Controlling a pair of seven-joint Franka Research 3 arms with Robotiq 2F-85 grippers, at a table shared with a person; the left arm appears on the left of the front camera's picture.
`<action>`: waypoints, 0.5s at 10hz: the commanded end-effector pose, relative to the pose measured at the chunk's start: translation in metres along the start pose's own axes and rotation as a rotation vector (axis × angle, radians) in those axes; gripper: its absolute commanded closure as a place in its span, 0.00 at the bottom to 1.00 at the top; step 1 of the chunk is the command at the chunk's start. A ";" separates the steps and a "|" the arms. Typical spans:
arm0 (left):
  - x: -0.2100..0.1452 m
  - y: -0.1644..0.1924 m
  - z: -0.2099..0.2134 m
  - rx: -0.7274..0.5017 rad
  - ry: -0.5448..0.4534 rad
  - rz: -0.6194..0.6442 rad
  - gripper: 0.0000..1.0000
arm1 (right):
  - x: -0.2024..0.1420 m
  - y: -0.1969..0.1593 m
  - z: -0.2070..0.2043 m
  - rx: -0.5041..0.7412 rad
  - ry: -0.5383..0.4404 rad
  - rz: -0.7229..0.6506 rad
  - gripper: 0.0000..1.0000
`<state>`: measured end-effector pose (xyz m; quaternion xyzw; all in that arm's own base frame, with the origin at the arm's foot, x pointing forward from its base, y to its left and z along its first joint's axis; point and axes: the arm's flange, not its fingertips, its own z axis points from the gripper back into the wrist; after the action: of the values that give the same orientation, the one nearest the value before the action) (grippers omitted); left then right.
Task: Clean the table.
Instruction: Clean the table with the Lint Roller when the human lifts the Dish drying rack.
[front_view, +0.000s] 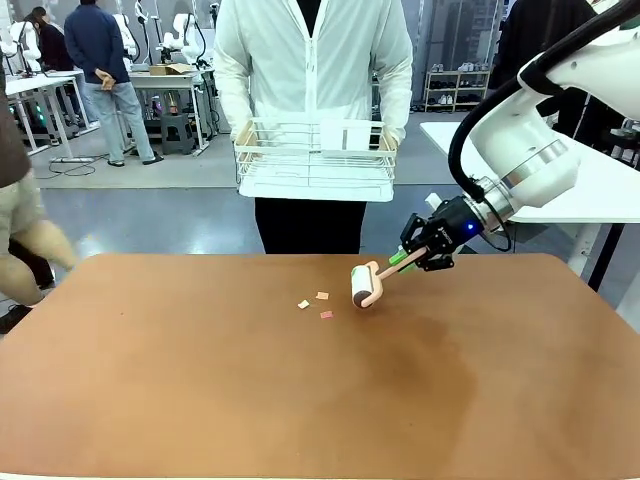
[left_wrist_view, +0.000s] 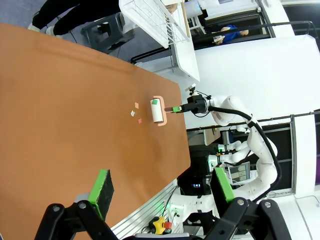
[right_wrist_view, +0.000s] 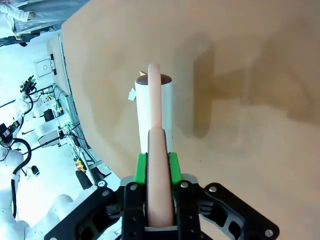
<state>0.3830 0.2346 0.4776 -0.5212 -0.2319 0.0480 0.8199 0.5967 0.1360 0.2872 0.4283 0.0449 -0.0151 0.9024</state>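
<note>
The reddish-brown table (front_view: 200, 380) carries three small paper scraps (front_view: 318, 304) near its far middle. Just right of them is a lint roller (front_view: 365, 286) with a white roll and a pink handle, its roll a little above the table top. My right gripper (front_view: 418, 255) is shut on the handle, and in the right wrist view the green pads (right_wrist_view: 141, 167) clamp the pink handle while the roller (right_wrist_view: 156, 110) points away over the table (right_wrist_view: 250, 75). My left gripper (left_wrist_view: 162, 192) hangs open high above the table (left_wrist_view: 75, 125), holding nothing, far from the roller (left_wrist_view: 158, 111).
A person stands at the far edge holding a white wire rack (front_view: 315, 160) with both hands. A white-topped table (front_view: 600, 190) stands at the right behind my right arm. Another person's arm shows at the left edge.
</note>
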 end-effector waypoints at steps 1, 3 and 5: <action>-0.001 -0.001 0.003 -0.022 -0.004 -0.012 0.00 | 0.006 -0.005 -0.009 0.030 -0.018 0.009 0.79; -0.001 -0.001 0.003 -0.022 -0.004 -0.012 0.00 | 0.007 -0.011 -0.025 0.020 0.003 0.004 0.79; -0.001 -0.001 0.003 -0.022 -0.004 -0.012 0.00 | 0.013 -0.019 -0.045 0.023 0.015 -0.007 0.79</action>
<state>0.3830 0.2347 0.4776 -0.5212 -0.2319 0.0480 0.8199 0.5992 0.1484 0.2574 0.4370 0.0650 -0.0202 0.8969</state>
